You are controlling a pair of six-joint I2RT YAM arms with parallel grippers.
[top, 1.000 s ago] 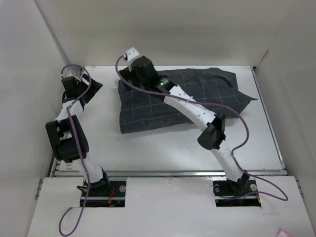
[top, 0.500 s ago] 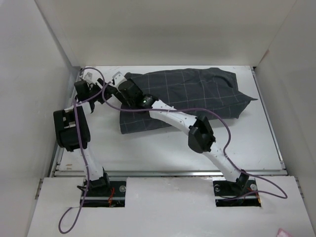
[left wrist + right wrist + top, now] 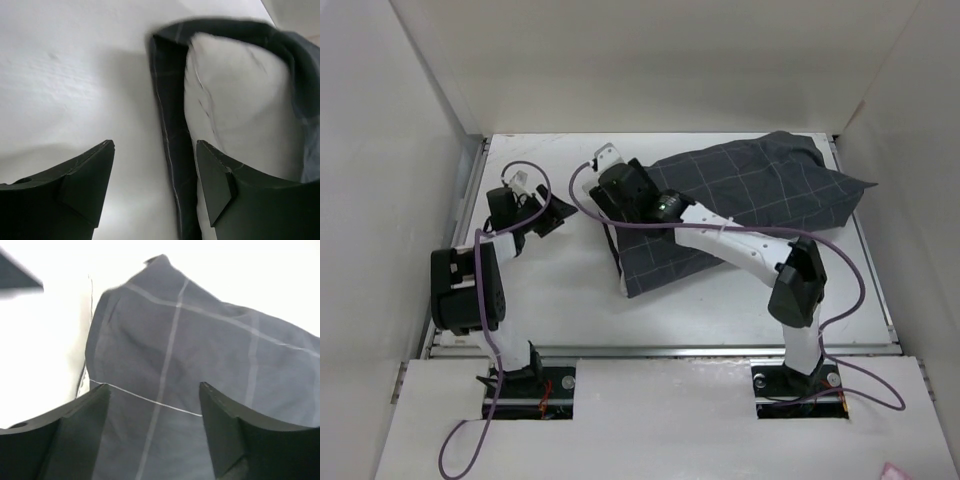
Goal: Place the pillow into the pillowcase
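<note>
The pillowcase (image 3: 740, 200), dark grey with a light grid, lies bulging at the table's middle and right. The off-white pillow (image 3: 235, 90) is inside it and shows through the case's open left end in the left wrist view; the top view hides it. My left gripper (image 3: 548, 218) is open and empty, its jaws (image 3: 154, 145) low over the table with the case's dark hem (image 3: 170, 115) ahead of them. My right gripper (image 3: 608, 200) is open, its jaws (image 3: 154, 386) well above the case's fabric (image 3: 200, 350) near that open end, holding nothing.
White walls enclose the table (image 3: 540, 290) on the left, back and right. The right arm's forearm (image 3: 740, 240) stretches across the case's near edge. A purple cable (image 3: 575, 190) loops from each wrist.
The filled pillowcase has slid and turned to the right, its far corner now near the right wall. The right gripper moved right with it. The left gripper dropped toward the table, nearer.
</note>
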